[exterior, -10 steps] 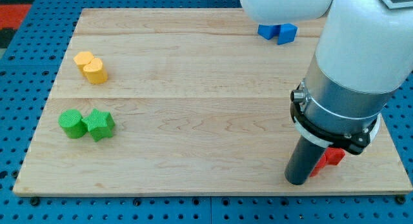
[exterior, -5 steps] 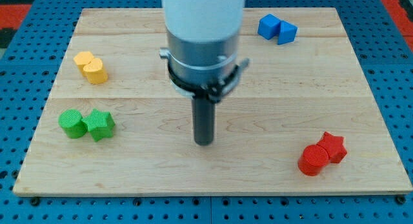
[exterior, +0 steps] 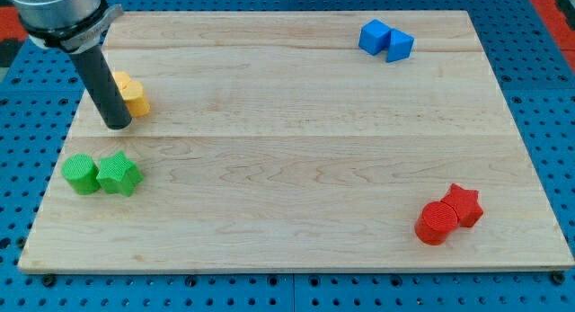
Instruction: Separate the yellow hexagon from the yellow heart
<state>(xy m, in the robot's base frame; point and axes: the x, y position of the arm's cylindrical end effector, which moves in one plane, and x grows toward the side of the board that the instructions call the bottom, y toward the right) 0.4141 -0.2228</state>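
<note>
Two yellow blocks sit touching at the board's upper left. The upper-left one, the yellow hexagon (exterior: 119,79), is partly hidden behind my rod. The lower-right one, the yellow heart (exterior: 136,98), shows more fully. My tip (exterior: 117,126) rests on the board just below and left of the pair, right next to the heart's lower left edge. I cannot tell whether it touches.
A green cylinder (exterior: 82,174) and a green star (exterior: 119,173) sit together at the lower left. Two blue blocks (exterior: 386,40) lie at the top right. A red cylinder (exterior: 435,224) and a red star (exterior: 464,205) lie at the lower right.
My rod has swept from the lower right across the middle to the upper left, beside the yellow pair. The green pair now sits a little further left. The yellow blocks have not moved.
</note>
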